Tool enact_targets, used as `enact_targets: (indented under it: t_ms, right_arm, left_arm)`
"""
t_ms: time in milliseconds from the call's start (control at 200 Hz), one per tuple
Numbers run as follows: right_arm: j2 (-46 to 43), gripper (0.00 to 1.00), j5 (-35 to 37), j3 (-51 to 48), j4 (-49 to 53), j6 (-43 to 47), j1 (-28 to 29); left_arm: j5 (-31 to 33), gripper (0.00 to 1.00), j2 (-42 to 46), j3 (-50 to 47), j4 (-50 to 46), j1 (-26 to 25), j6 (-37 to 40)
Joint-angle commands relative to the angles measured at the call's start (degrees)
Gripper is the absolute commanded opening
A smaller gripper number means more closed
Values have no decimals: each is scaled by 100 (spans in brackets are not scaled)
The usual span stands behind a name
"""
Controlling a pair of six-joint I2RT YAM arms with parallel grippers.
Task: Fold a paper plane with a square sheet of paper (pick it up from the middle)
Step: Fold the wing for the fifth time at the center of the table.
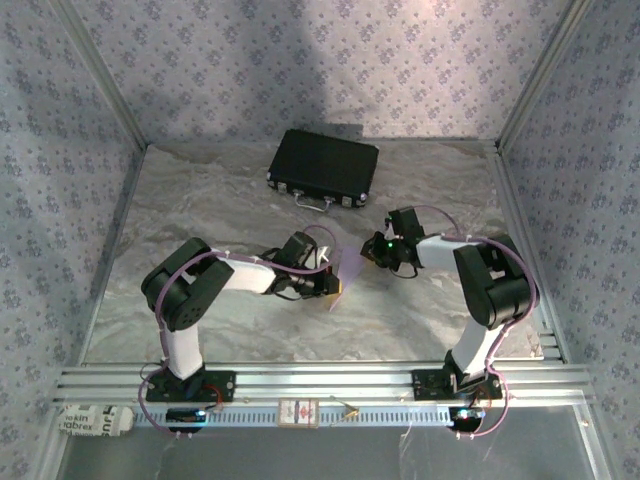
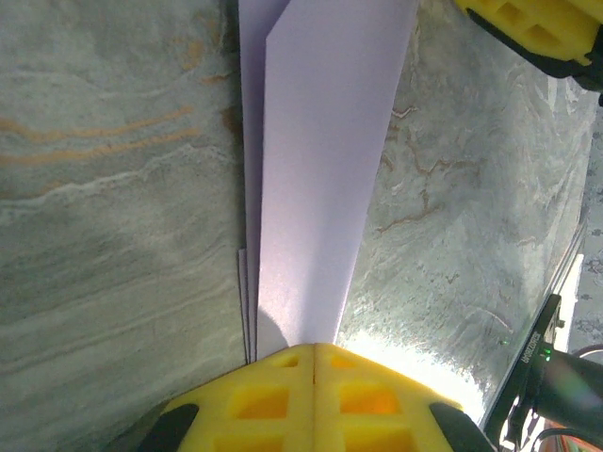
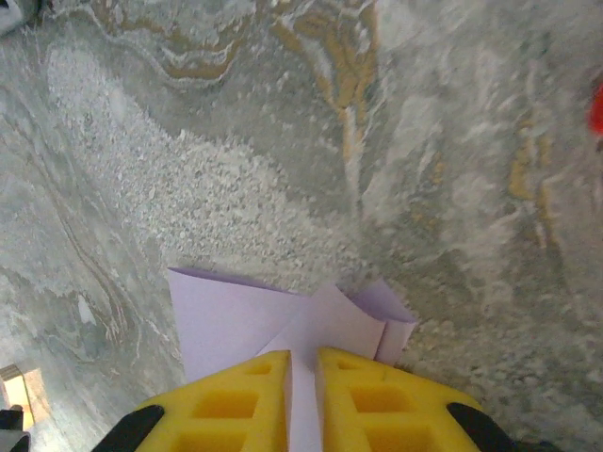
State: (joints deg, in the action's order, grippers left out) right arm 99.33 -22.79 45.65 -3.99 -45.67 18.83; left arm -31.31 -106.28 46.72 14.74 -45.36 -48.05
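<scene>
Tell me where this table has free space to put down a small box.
Free: the back left of the table, between the left wall and the black case; the back right, between case and right wall; the near strip in front of the folded lilac paper. Crowded: the centre, where the left gripper clamps that paper and the right gripper is part open around it.

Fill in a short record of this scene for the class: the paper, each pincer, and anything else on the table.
lilac paper: folded into a long, narrow, layered shape, stretched between the two arms
left pincer: shut on one end of the paper
right pincer: part open around the paper from the other side
black case: closed, at the back of the table, apart from both arms
table: grey marbled surface
</scene>
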Motion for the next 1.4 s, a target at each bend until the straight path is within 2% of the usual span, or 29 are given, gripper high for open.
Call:
enact_targets:
  t_ms: [0,425,675,855,989,1119,1394]
  right_arm:
    - [157,17,288,-109,-68,-98,-182]
    - [64,17,280,73,-28,-67,-459]
    - [-565,17,360,107,218,69,-284]
    - [-889,18,364,-122,8,-11,-72]
    - [-629,18,-6,-120,-264,-74,206]
    - [-318,17,7,-144,-387,-133,355]
    - [156,16,-55,-384,-468,-54,21]
  left_arm:
    - [-86,0,-579,-271,-1114,-266,107]
    - [-125,0,-575,-278,-1139,-272,157]
    - [-121,0,-561,-270,-1137,-287,156]
    - [-122,0,-569,-251,-1141,-290,151]
    - [-121,0,-556,-221,-1167,-291,161]
    - [-116,0,-547,-188,-1193,-289,154]
    - [-86,0,-497,-155,-1176,-290,110]
